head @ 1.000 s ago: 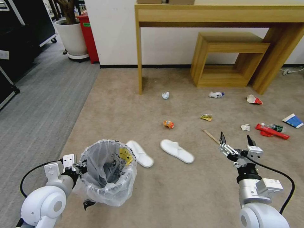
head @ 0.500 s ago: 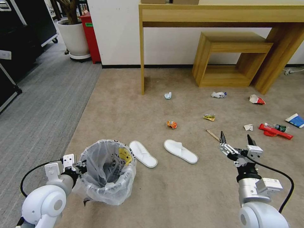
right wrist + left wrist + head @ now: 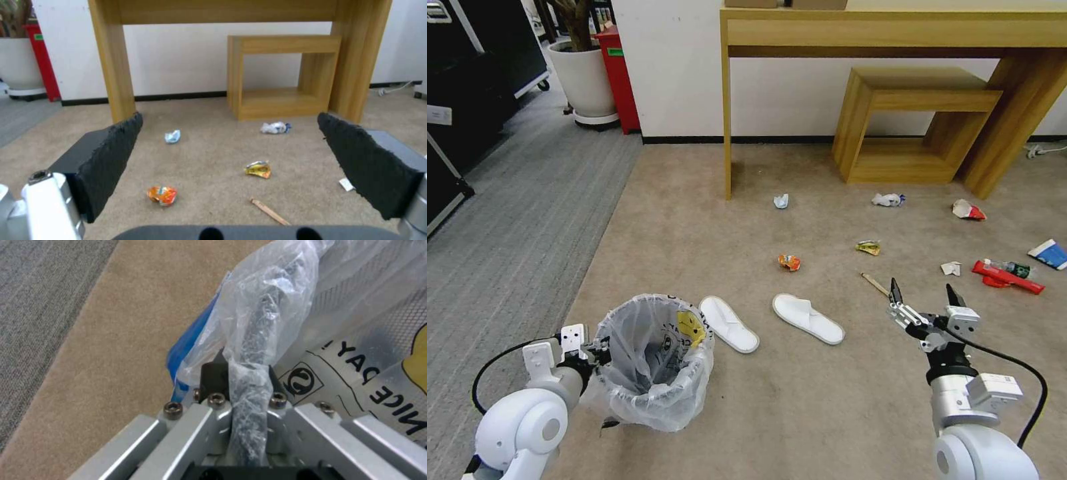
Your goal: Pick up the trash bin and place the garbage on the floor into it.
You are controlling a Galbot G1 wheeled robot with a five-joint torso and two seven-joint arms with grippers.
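The trash bin, lined with a crinkly whitish bag, hangs at my lower left over the beige floor. My left gripper is shut on its bag-wrapped rim. My right gripper is held open above the carpet, nothing between its pads. Garbage lies ahead: two white slippers, an orange wrapper, a yellow wrapper, a wooden stick, crumpled papers, a red packet with a bottle and paper cups.
A wooden desk stands against the far wall with a low wooden cube shelf beneath it. Grey ribbed carpet runs along the left, with a white plant pot, a red cabinet and black cases beyond.
The whole view has shifted slightly as the camera moved, so the litter and desk sit a little farther right. Both grippers keep their poses and the bin stays held.
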